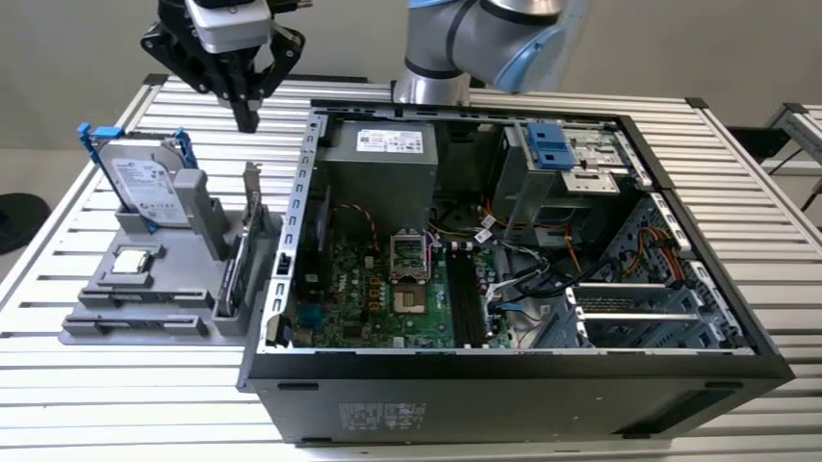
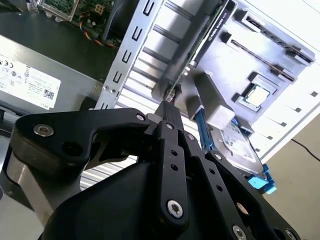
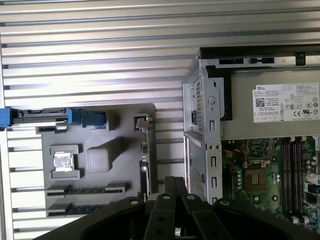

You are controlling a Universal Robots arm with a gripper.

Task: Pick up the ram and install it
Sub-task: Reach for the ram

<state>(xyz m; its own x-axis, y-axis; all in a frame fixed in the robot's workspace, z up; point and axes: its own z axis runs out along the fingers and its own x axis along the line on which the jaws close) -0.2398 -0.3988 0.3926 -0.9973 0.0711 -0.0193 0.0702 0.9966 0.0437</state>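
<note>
My black claw, clenched empty, hangs over the grey parts tray where the thin dark ram stick stands on edge; a descent left clenched could strike it or the bracketed expansion card alongside.

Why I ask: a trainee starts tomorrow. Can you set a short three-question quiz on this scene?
1. True or false: the gripper holds the ram.
2. In the exterior view, on which side of the computer case is the grey holder?
3. The hard drive stands in: A the holder; B the case; C the gripper.
Key: 1 false, the ram stands in the holder; 2 the exterior view's left; 3 A.
</note>
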